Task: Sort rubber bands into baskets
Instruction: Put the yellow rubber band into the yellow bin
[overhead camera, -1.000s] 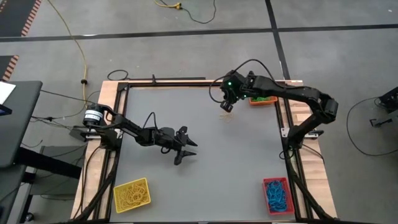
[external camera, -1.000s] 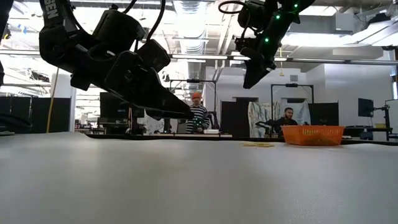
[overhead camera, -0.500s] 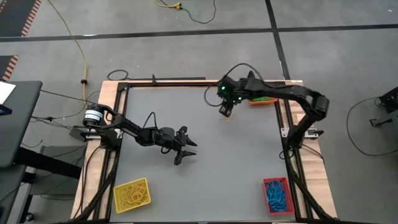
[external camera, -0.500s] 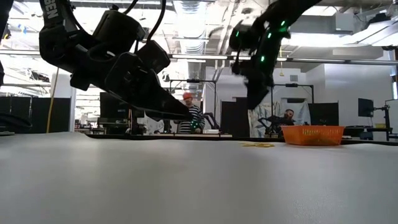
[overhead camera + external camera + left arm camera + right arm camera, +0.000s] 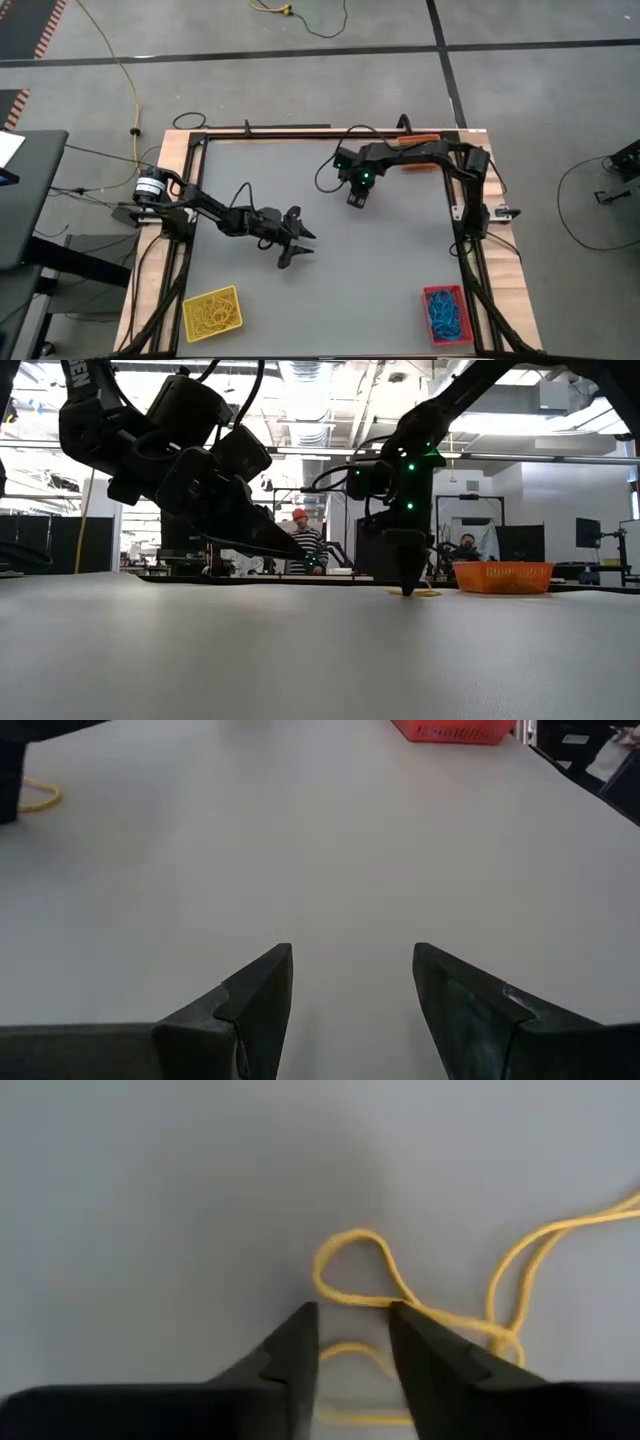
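From the high view I have the yellow basket [image 5: 212, 312] down at about seven o'clock on the table [image 5: 390, 270], packed with yellow rubber bands [image 5: 210, 315]. Just right of it and higher, near the table's middle-left, my left gripper [image 5: 300, 243] hangs above the surface with its fingers [image 5: 250, 1000] spread apart and nothing between them; its wrist view shows only bare grey tabletop ahead, with the red basket [image 5: 455, 730] far off. Moving right, at about one o'clock from the table's centre, my right gripper [image 5: 355, 198] is down at the surface, tip pointing straight at the table in the low view [image 5: 408, 586]. Its fingers [image 5: 290, 1355] stand a narrow gap apart, straddling a tangle of loose yellow bands [image 5: 400, 1315] lying flat on the table; one strand runs across the gap between them, but I cannot tell whether they are pinching it. The low view shows that same small yellow heap [image 5: 418, 593] right under the tip. Further right, at the far edge, sits the orange basket [image 5: 500, 576], partly hidden by the right arm from above. At five o'clock, in the near right corner, the red basket [image 5: 445, 312] holds the blue rubber bands [image 5: 445, 314]. People show in the room beyond the table.
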Robot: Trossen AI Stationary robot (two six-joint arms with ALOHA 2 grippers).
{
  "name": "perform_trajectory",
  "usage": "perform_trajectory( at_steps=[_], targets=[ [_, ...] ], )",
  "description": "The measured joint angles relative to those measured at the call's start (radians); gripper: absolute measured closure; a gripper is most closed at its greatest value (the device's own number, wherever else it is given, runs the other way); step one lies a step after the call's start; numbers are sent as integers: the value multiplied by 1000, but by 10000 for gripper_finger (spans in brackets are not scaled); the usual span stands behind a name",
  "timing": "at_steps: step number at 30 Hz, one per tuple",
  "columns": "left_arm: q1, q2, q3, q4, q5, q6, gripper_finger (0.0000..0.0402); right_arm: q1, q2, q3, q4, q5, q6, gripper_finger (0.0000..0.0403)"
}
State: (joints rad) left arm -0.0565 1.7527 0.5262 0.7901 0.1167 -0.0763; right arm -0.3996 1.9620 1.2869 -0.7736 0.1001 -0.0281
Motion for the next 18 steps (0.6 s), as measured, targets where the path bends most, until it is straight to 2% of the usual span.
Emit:
perform_trajectory(
  at_steps=[3, 4, 14, 18],
  targets=[
    [-1, 0, 0, 0, -7, 1, 204, 2, -21, -3, 16, 24, -12, 368],
    [-1, 0, 0, 0, -8, 1, 204, 4, -35, -4, 24, 33, -20, 381],
    [0, 0, 0, 1, -26, 4, 204, 50, -253, -1, 37, 51, -15, 386],
    [0, 0, 0, 12, -27, 4, 204, 53, -264, -2, 28, 37, -3, 372]
  ],
)
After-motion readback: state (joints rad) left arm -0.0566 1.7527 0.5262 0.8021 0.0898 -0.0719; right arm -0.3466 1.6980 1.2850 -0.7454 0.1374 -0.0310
